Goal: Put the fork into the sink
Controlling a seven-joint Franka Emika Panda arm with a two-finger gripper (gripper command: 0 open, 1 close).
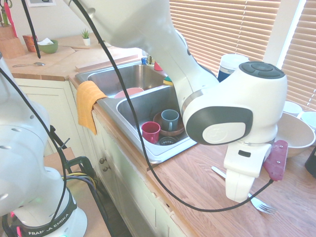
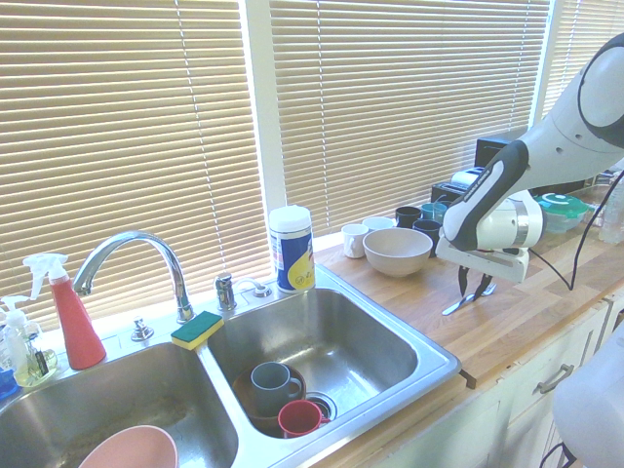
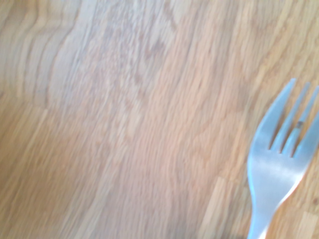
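The silver fork [image 2: 458, 306] lies flat on the wooden counter to the right of the sink [image 2: 363, 343]. From the other side its tines [image 1: 264, 207] stick out past the white hand, and the handle end [image 1: 218, 171] shows behind it. My gripper [image 2: 475, 291] points straight down over the fork's middle. Its dark fingers [image 2: 462, 281] stand a narrow gap apart well above the fork, not down at the counter. The wrist view shows the fork's tines [image 3: 284, 149] close up on the wood. The sink's right basin [image 1: 143, 106] holds dishes.
A cream bowl [image 2: 397, 251] sits just behind the fork, with several mugs [image 2: 409, 214] beyond it. In the right basin are a grey mug [image 2: 274, 380] and a red cup [image 2: 298, 417]. A wipes canister [image 2: 291, 249] and a sponge [image 2: 197, 330] stand behind the sink. An orange cloth [image 1: 89, 101] hangs over the sink's front edge.
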